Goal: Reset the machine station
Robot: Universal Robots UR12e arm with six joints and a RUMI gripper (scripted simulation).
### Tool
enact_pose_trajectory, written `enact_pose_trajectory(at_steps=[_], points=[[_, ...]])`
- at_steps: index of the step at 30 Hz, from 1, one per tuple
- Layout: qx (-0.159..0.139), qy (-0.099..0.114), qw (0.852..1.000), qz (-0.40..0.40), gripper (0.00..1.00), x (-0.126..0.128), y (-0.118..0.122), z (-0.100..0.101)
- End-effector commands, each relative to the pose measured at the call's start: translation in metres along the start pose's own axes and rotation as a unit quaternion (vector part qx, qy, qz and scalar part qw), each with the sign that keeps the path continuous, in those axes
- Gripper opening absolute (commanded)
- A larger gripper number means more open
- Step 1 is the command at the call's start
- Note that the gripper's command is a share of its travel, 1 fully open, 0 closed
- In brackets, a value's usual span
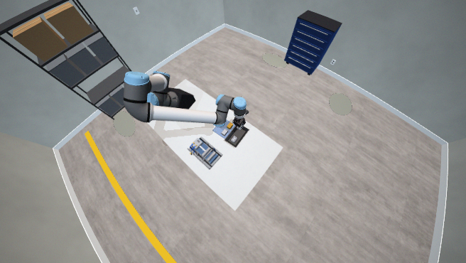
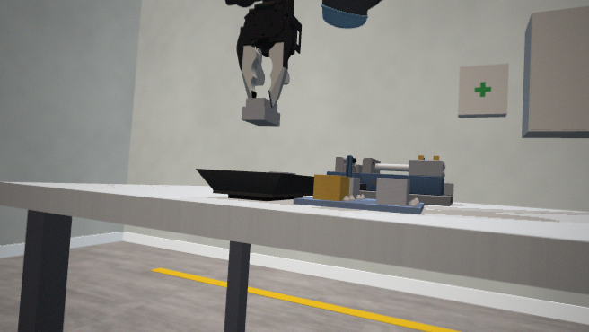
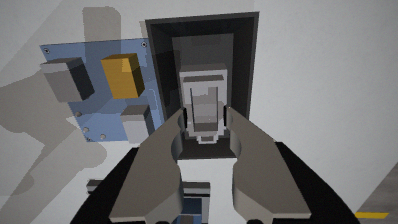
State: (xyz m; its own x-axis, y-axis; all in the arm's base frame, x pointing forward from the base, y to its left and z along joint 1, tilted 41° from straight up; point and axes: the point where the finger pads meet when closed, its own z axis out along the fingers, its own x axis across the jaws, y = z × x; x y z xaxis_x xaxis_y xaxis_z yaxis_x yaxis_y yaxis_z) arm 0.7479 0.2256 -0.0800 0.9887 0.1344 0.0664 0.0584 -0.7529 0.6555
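Observation:
My gripper (image 2: pixel 261 100) (image 3: pixel 204 107) (image 1: pixel 241 124) is shut on a finished part (image 2: pixel 260 112) (image 3: pixel 205 100), a gray block with a pocket in its top. It holds the part level, high above the black outfeed tray (image 2: pixel 251 184) (image 3: pixel 245 60) (image 1: pixel 245 133). Beside the tray lies the blue infeed plate (image 3: pixel 97 112) (image 2: pixel 359 204) with a yellow brass blank (image 3: pixel 121 75) (image 2: pixel 331 187) (image 1: pixel 229 125) and two gray aluminum blanks (image 3: pixel 65 80) (image 3: pixel 136 122) on it. One gray blank also shows in the exterior view (image 2: pixel 392 190). The tray floor under the held part is hidden.
The vise (image 1: pixel 206 148) (image 2: pixel 404 177) stands on the white table (image 2: pixel 135 202) beyond the infeed plate, away from the tray. A small pale thing (image 1: pixel 233 139) shows in the tray; I cannot tell what it is. A blue cabinet (image 1: pixel 312 40) and a shelf rack (image 1: pixel 64 53) stand far off.

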Motion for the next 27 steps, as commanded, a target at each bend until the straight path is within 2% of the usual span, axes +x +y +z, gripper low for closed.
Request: enact_pose_trajectory(at_steps=[1,18,27], points=[[0.000,0.001,1.000,0.000,0.00,0.001,0.000,0.001],[0.000,0.001,1.000,0.000,0.00,0.001,0.000,0.019],[0.000,0.001,1.000,0.000,0.00,0.001,0.000,0.035]])
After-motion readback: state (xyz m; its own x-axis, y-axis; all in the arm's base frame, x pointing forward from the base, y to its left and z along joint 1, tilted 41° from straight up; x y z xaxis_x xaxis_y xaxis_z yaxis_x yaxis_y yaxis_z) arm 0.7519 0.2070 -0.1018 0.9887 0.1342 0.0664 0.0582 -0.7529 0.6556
